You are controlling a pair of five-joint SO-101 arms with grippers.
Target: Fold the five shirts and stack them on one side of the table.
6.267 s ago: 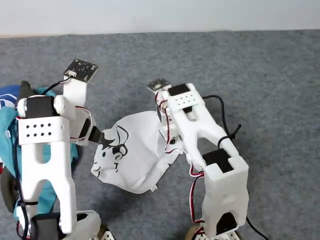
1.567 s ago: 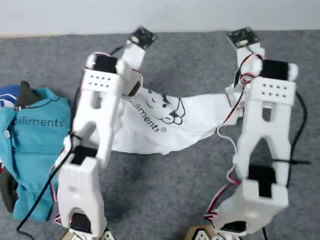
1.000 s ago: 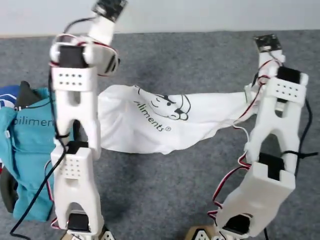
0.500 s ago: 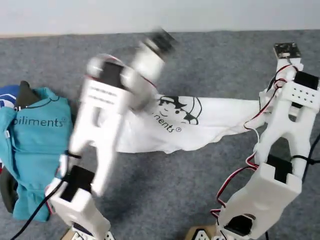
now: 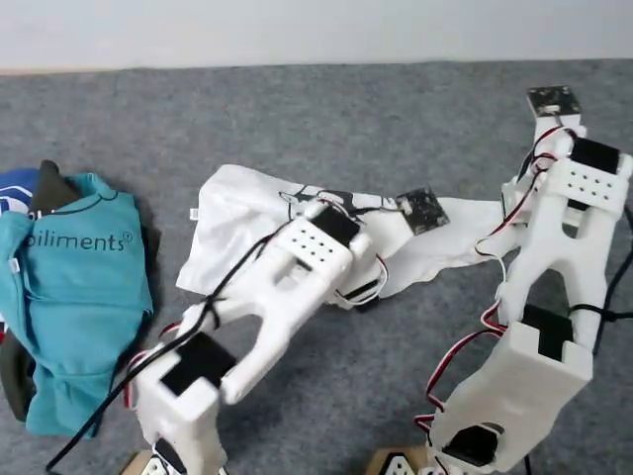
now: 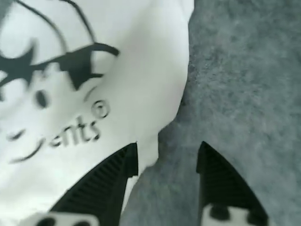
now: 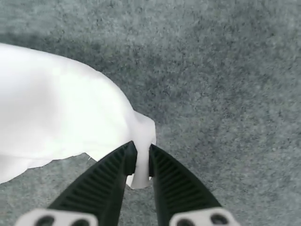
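Item under handling: white shirt [image 5: 237, 213], print side up, black cartoon drawing and lettering showing.
Position of item: stretched lengthwise across the middle of the table [image 5: 396, 119], rumpled, running from left of centre to the right side.
Right end of item: a fold of the white shirt [image 7: 56, 108] is pinched in the right gripper [image 7: 141, 150], whose fingers are closed tight on the fabric, above bare grey surface.
Near edge of item: the left gripper [image 6: 168, 150] hangs low over the hem of the white shirt [image 6: 94, 94], fingers spread apart; one finger lies over the fabric, the other over bare table. Nothing is clamped between them.
Left arm [image 5: 287, 287]: slants from the near-left base across the shirt's middle.
Right arm [image 5: 564, 228]: stands along the right side.
Other garments: teal shirt [image 5: 84, 297] at the left edge, lying on a blue garment [image 5: 15, 188] and a dark garment [image 5: 15, 381]; bare table separates it from the white shirt.
Surface: grey, carpet-like.
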